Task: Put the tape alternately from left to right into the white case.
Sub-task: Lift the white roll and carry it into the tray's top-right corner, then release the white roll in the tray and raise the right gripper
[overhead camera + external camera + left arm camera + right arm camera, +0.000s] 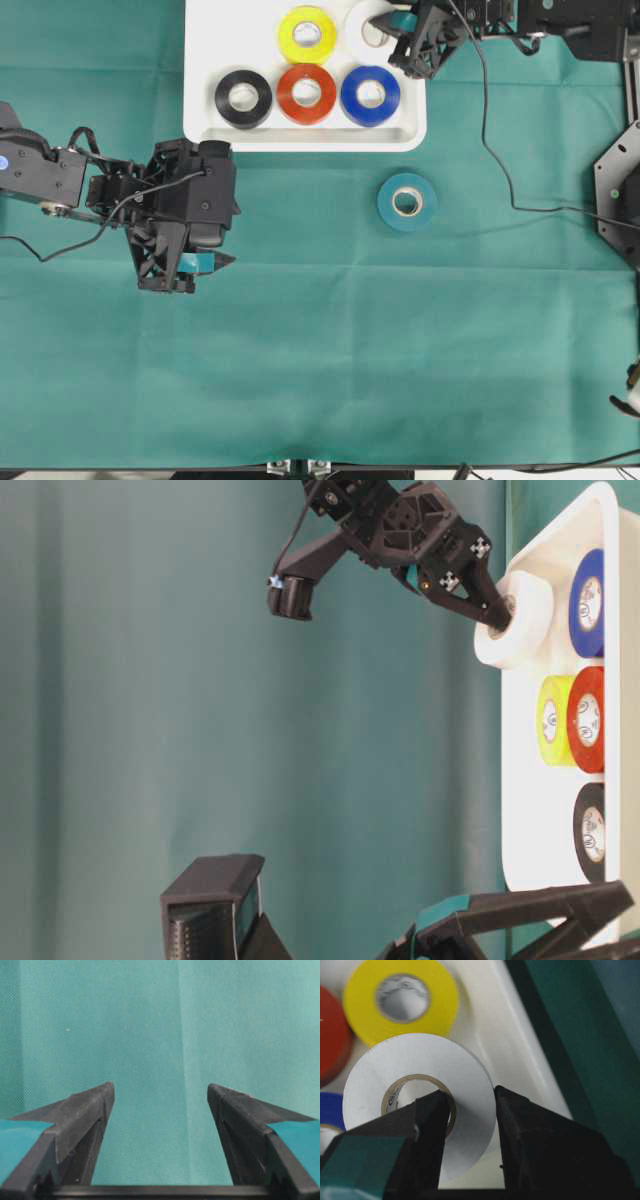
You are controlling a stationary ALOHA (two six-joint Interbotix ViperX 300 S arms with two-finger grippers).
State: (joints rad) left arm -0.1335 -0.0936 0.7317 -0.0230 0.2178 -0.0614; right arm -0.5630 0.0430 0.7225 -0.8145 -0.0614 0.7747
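Right wrist view shows your right gripper [469,1110] pinching the white roll's [415,1065] wall above the white case [510,1060]; lower it flat beside yellow [402,997], then release. Left gripper [160,1105] waits spread.

Six rolls of tape show in the overhead view: one yellow [307,35], one white [368,27], one black [243,98], one red-orange [307,93], one blue [370,95] and one teal [406,202]. There is one white case [205,60] at upper centre, and two grippers, the left [186,270] and the right [402,45].
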